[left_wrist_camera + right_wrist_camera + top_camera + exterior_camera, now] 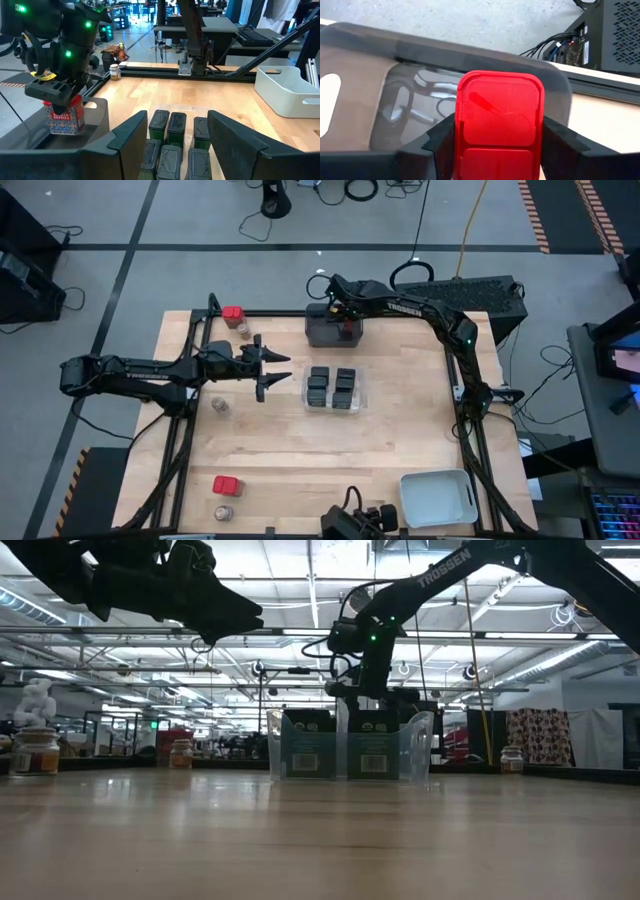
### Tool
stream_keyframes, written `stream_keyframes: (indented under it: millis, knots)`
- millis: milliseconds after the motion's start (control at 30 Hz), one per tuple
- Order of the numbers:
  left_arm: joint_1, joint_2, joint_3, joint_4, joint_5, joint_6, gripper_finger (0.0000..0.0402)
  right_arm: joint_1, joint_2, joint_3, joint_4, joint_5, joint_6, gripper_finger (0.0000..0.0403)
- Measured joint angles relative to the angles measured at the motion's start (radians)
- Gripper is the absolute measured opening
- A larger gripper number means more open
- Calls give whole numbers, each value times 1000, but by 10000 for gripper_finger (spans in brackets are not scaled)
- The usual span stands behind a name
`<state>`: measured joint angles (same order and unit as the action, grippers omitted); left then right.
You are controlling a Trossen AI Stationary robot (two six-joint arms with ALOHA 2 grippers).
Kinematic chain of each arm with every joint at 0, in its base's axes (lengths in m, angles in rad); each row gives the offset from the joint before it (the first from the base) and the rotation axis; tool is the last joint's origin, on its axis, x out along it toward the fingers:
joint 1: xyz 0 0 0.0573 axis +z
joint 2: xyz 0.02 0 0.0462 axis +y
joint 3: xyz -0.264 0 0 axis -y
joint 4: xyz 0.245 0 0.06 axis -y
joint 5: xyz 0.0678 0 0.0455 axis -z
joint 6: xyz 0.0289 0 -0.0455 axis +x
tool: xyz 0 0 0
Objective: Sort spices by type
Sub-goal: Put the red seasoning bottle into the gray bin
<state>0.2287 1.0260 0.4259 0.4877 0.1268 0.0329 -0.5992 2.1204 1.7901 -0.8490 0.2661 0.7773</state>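
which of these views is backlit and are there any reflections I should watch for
Low view: ceiling lights leave the left gripper a silhouette, and the tabletop has sheen. Right wrist view: the dark grey tray mirrors cables beside the red-topped spice.

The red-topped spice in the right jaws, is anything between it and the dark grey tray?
Nothing visible. The right gripper holds the red-topped spice directly over the dark grey tray, whose floor below looks bare in the right wrist view.
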Motion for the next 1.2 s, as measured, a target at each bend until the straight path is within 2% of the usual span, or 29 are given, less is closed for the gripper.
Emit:
stream_keyframes:
  millis: [400, 867, 1200]
  knots:
    - [0, 0, 0, 1, 0, 0, 212, -3, 0, 0, -1, -2, -18, 212]
    - [0, 0, 0, 2, 0, 0, 212, -3, 0, 0, 4, 0, -38, 272]
    - [0, 0, 0, 2, 0, 0, 212, -3, 0, 0, 7, -1, -69, 271]
